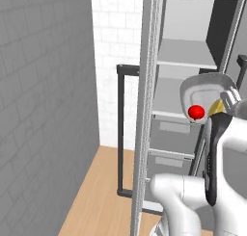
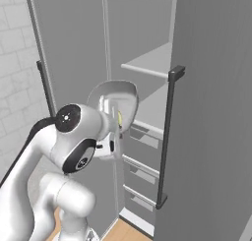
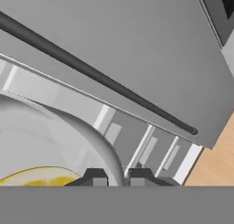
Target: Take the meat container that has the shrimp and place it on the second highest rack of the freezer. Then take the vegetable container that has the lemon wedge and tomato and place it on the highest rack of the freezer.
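Note:
My gripper (image 1: 230, 99) is shut on the rim of the vegetable container (image 1: 207, 85), a shallow grey tray held tilted on edge. The red tomato (image 1: 196, 112) and the yellow lemon wedge (image 1: 216, 106) lie against its lower side. The freezer (image 1: 147, 110) stands open in front of it. Inside, the highest rack (image 1: 185, 54) sits above the tray, and the second highest rack (image 1: 166, 96) is level with it. In the hand view the gripper (image 3: 118, 178) pinches the container's (image 3: 50, 136) rim, with the lemon wedge (image 3: 36, 176) beside it. The meat container is out of view.
Grey drawers (image 1: 172, 133) fill the freezer's lower part. The opened freezer door (image 2: 74, 63) stands left of the arm, its dark bar handle (image 1: 119, 134) on the outer side. A neighbouring grey door with a dark handle (image 2: 167, 136) is on the right. Wooden floor (image 1: 101, 196) lies below.

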